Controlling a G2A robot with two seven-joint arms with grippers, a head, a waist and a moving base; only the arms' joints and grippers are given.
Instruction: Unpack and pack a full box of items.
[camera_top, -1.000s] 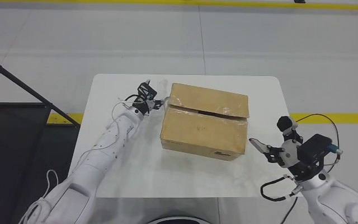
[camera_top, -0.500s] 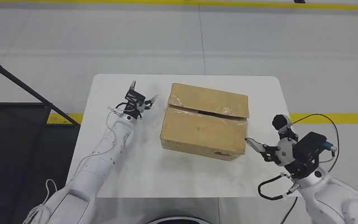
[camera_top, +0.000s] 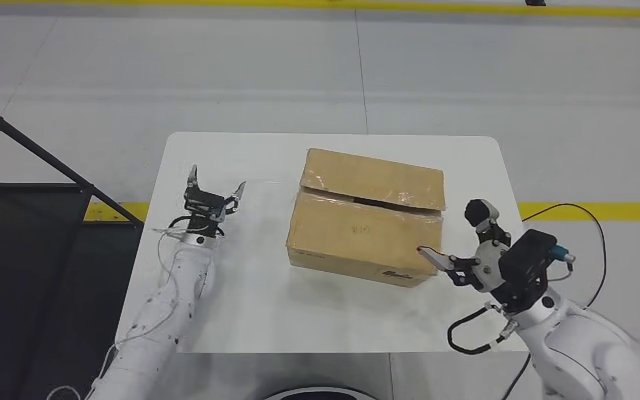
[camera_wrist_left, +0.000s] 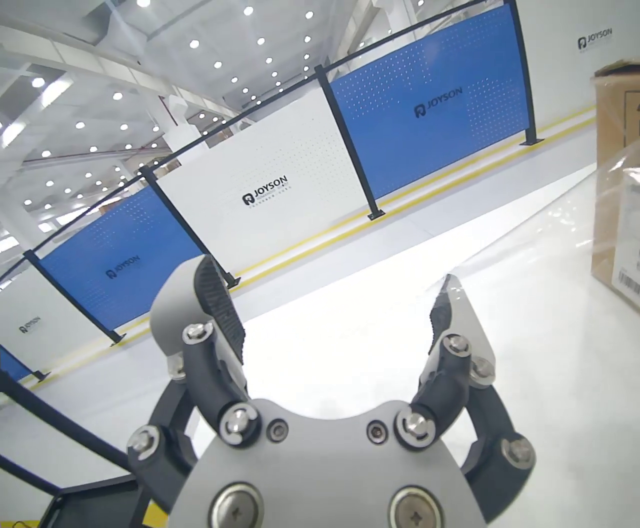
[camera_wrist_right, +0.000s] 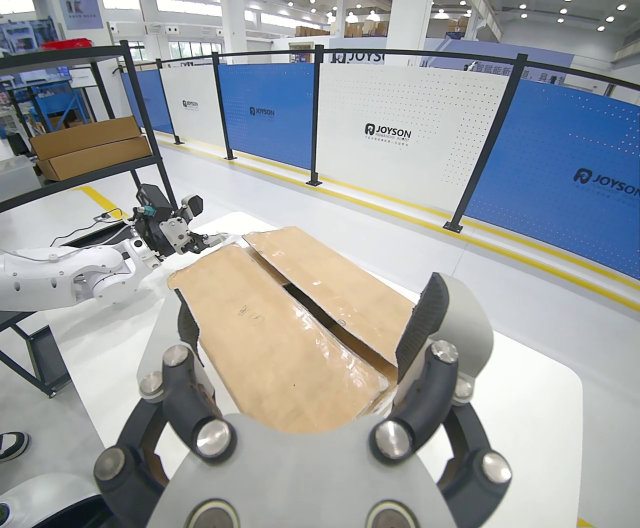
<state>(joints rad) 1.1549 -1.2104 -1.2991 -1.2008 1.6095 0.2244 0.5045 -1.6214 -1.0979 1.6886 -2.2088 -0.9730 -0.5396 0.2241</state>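
The left hand (camera_top: 217, 182) is pulled away from the box (camera_top: 365, 215), fingers apart, empty. The right hand (camera_wrist_right: 307, 295), fingers apart, is brought to the box's corner for opening.

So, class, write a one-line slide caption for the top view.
Open left gripper and open right gripper flank a cardboard box on a white table.

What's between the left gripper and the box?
Mostly bare white table, per the top view; the left wrist view shows a clear film, perhaps tape, beside the box.
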